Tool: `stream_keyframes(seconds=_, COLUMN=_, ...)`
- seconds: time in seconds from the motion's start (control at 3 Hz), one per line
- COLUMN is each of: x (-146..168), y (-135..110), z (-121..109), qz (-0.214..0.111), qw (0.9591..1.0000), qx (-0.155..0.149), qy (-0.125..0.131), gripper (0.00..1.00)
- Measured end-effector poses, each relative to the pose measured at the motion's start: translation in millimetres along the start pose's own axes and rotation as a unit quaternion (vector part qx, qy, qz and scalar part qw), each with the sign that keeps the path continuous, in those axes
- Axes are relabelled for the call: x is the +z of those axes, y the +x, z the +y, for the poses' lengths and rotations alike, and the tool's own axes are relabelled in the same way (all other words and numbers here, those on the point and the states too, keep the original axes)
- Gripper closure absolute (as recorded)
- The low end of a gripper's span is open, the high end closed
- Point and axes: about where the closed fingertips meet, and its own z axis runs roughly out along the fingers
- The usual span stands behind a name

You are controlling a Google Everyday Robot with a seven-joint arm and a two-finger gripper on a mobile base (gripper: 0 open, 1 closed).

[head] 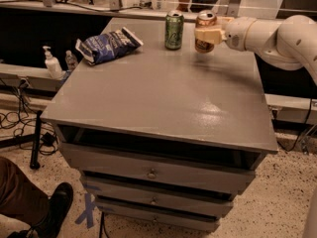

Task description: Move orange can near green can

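Hand point(207, 34): clenched around the orange can point(205, 21), reaching in level from the right.
Orange can: upright, just beside the green can point(174, 30), not touching, near the counter's point(163, 103) far edge.
Open room: counter's middle and front; chip bag point(106, 44) far left.

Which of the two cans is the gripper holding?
The orange can: the gripper is shut around it at the table's far right, while the green can stands free just left of it.
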Motion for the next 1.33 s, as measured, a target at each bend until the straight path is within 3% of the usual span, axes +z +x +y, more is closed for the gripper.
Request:
stream_keyframes(seconds=0.67, x=23, y=18, z=-27, qz=-0.009, qw=0.9990, qx=0.036, qy=0.026, gripper=1.00)
stream_keyframes(seconds=1.33, x=47, y=22, z=-18, qz=-0.014, qw=0.9969, qx=0.077, qy=0.010, gripper=1.00)
